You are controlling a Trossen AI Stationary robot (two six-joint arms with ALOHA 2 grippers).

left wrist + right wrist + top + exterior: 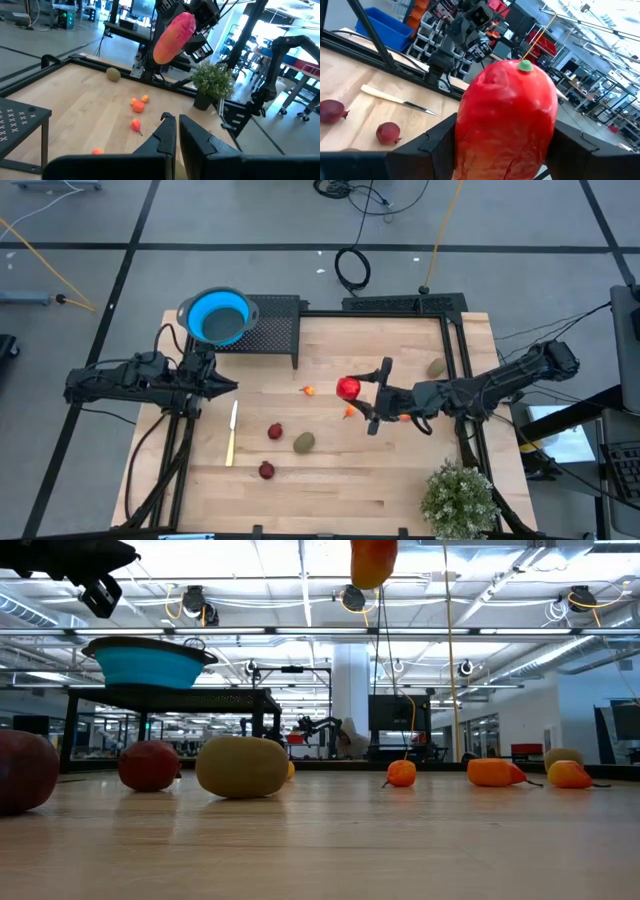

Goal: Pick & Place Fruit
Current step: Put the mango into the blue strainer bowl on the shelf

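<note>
From above, the blue bowl is sitting on a dark rack at the far left corner of the bench, and nothing is showing inside it. The right gripper is reaching over mid-bench, its fingers clamping the red-orange fruit. The left gripper is waiting just in front of the bowl, fingers drawn together. A pale knife is lying just in front of the left fingers, with two dark red fruits and an olive-green oval between the two grippers. A second green oval is resting behind the right fingers, well away from a potted plant.

At bench level, the held fruit is hanging well clear of the wood, above small orange pieces.

Through the left wrist camera, the closed fingers are pointing toward the lifted fruit.

Through the right wrist camera, the fruit is filling the gap between the fingers.
</note>
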